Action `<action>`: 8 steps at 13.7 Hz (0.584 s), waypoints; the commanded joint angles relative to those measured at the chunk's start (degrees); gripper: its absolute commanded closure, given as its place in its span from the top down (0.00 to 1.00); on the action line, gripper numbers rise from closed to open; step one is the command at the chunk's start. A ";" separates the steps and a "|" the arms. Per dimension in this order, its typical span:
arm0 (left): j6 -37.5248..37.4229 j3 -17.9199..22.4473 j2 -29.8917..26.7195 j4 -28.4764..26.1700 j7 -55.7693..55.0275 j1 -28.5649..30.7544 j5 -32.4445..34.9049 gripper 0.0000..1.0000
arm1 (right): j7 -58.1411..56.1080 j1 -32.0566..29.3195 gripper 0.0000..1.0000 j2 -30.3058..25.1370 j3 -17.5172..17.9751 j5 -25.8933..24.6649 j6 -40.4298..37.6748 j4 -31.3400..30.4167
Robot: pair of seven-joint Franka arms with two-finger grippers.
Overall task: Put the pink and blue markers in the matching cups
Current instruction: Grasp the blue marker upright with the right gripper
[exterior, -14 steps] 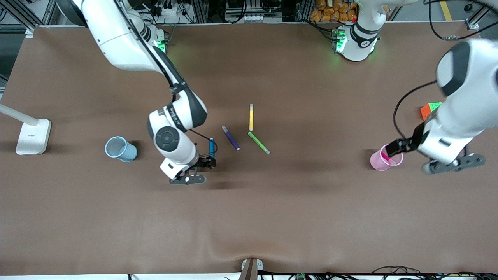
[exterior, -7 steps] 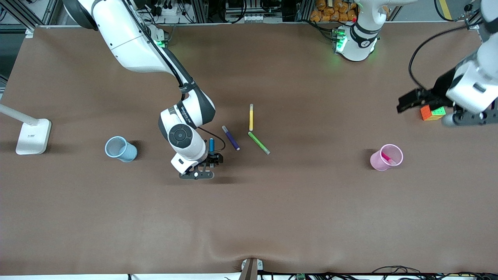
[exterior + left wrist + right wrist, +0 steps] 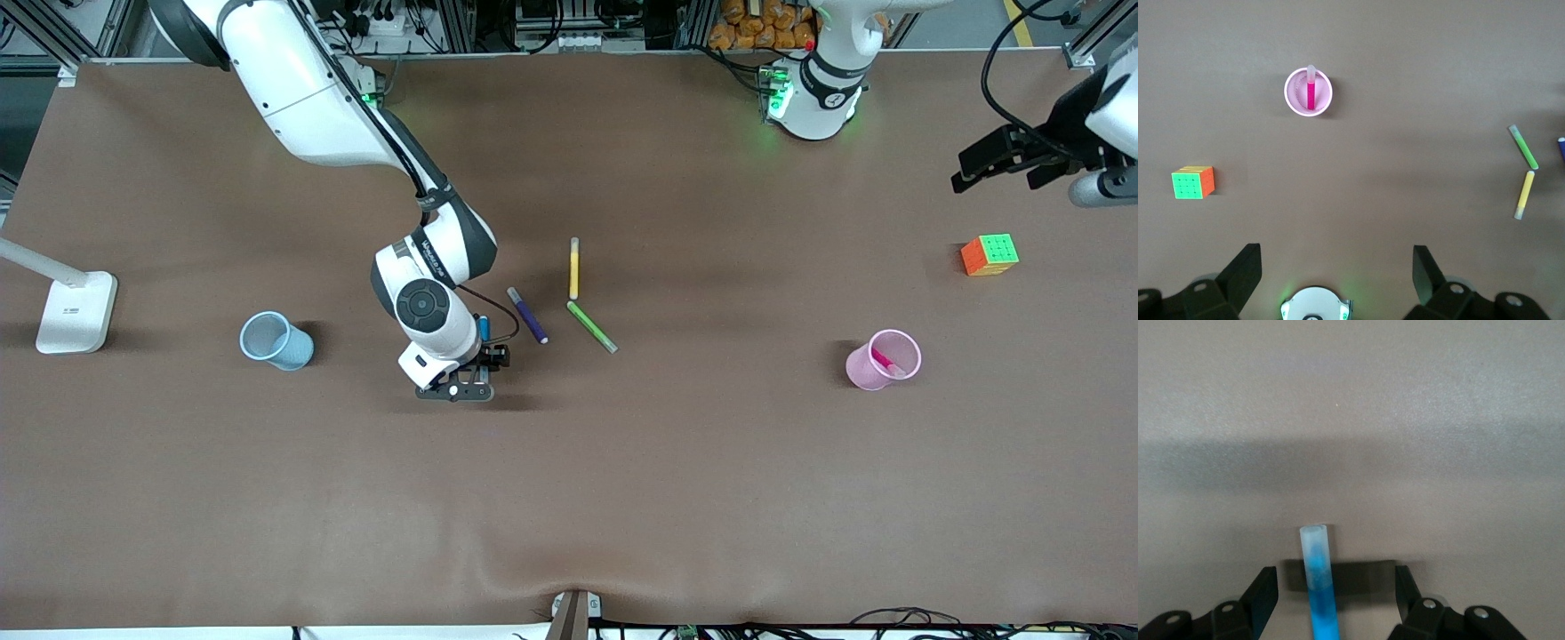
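The blue marker (image 3: pixel 484 327) lies on the table, and my right gripper (image 3: pixel 487 357) is low over its end, open. In the right wrist view the marker (image 3: pixel 1318 587) lies between the open fingers (image 3: pixel 1265 587), untouched, closer to one of them. The light blue cup (image 3: pixel 276 340) stands toward the right arm's end of the table. The pink marker (image 3: pixel 885 362) stands inside the pink cup (image 3: pixel 858 369) and shows in the left wrist view (image 3: pixel 1311 93) in that cup (image 3: pixel 1288 100). My left gripper (image 3: pixel 1000 173) is open and empty, high over the left arm's end of the table (image 3: pixel 1335 253).
A dark purple marker (image 3: pixel 527 315), a yellow marker (image 3: pixel 574 268) and a green marker (image 3: pixel 592 327) lie beside the blue one. A colourful cube (image 3: pixel 989 254) sits under the left gripper's side. A white lamp base (image 3: pixel 76 311) stands at the right arm's end.
My left gripper has risen away from the pink cup, leaving the pink marker in it. My right gripper has shifted along the blue marker and settled around its end.
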 commanded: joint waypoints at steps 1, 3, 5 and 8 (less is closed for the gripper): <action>4.78 -0.58 1.07 -1.81 0.75 -0.01 3.57 1.00 | 0.84 0.42 0.70 0.76 -0.20 0.60 2.10 0.20; 5.40 -0.58 2.12 -0.33 0.84 -0.09 3.84 1.00 | 0.76 0.42 0.69 1.20 -0.20 0.60 3.07 0.29; 5.06 -0.40 5.28 4.23 0.67 -0.09 3.14 1.00 | 0.76 0.77 0.55 1.20 -0.20 0.51 3.25 0.29; 4.70 -0.14 5.47 4.34 0.66 -0.62 3.05 1.00 | 0.41 0.77 0.00 1.20 -0.20 -0.10 3.25 0.38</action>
